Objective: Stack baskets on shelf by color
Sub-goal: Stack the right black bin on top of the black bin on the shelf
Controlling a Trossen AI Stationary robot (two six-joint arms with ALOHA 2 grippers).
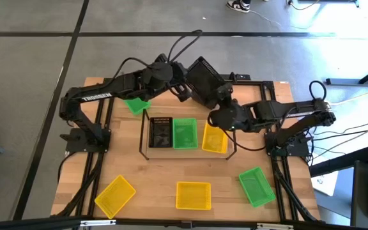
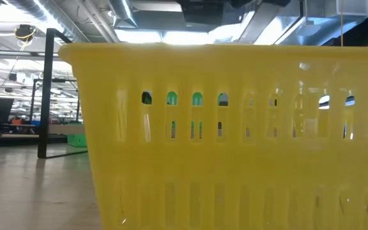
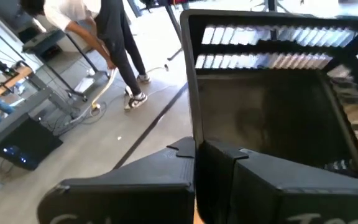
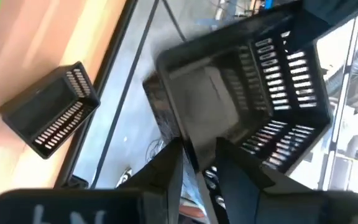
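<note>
A black basket [image 1: 203,80] hangs in the air over the table's far middle, between both grippers. My left gripper [image 1: 185,88] is shut on it from the left. My right gripper [image 1: 221,102] is open, its fingers [image 4: 166,171] on either side of the basket's near wall [image 4: 191,146]. The shelf [image 1: 144,152] stands mid-table with a black basket [image 1: 160,132], a green one [image 1: 184,134] and a yellow one [image 1: 214,139] side by side on it. Another black basket [image 4: 48,112] rests on the tabletop by the far edge. My left gripper pinches one side wall of the black basket at its rim [image 3: 194,118], one finger inside [image 3: 278,180] and one outside. The fingers reach it almost level from the table's left. The basket is lifted clear and tipped, its open side turned toward my left wrist. My right gripper stands astride another wall; whether it touches, I cannot tell.
Loose baskets lie on the table: green [image 1: 136,104] at the far left, yellow [image 1: 115,195] and yellow [image 1: 193,195] near the front, green [image 1: 256,186] at the front right. A yellow basket [image 2: 235,140] fills the low view. A person [image 3: 104,37] stands beyond the table.
</note>
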